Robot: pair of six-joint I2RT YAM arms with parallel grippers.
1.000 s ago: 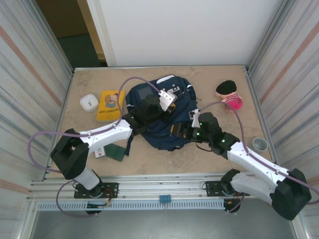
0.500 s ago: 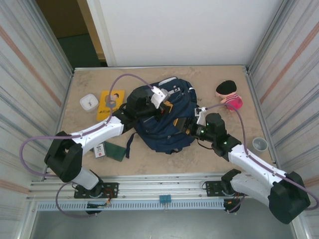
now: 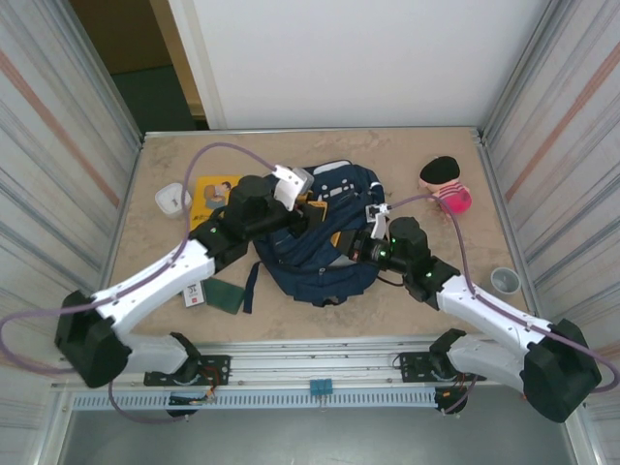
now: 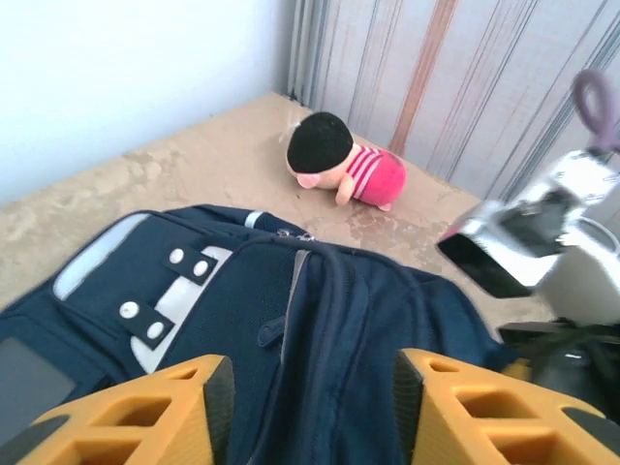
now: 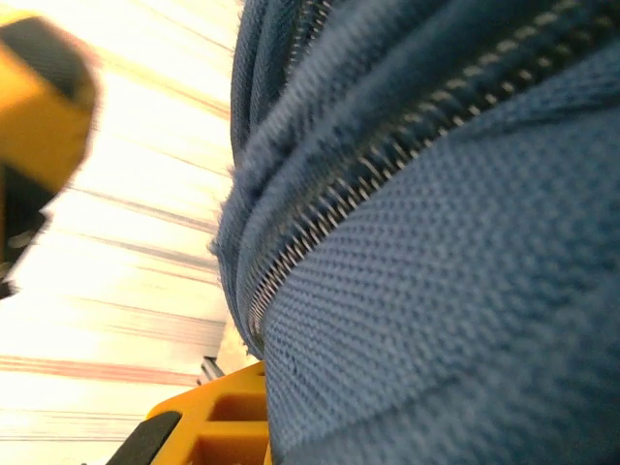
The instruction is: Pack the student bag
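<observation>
Off to the left a yellow booklet (image 3: 206, 189) is lying flat on the sandy table (image 3: 174, 155). Next along, the left gripper (image 4: 310, 392) is hovering over the student bag (image 3: 315, 269), its orange fingers (image 4: 174, 412) standing spread with nothing between them. The bag is slumping in the middle of the table, navy woven cloth, soft and floppy. I'd guess it is going to sag wherever it's lifted, so the firmer zipper (image 5: 387, 184) rim looks the place to take hold. At its right side the right gripper (image 3: 341, 246) is pressing its jaws together, apparently pinching a fold of that cloth. Further right a plush doll (image 4: 339, 165) is resting.
</observation>
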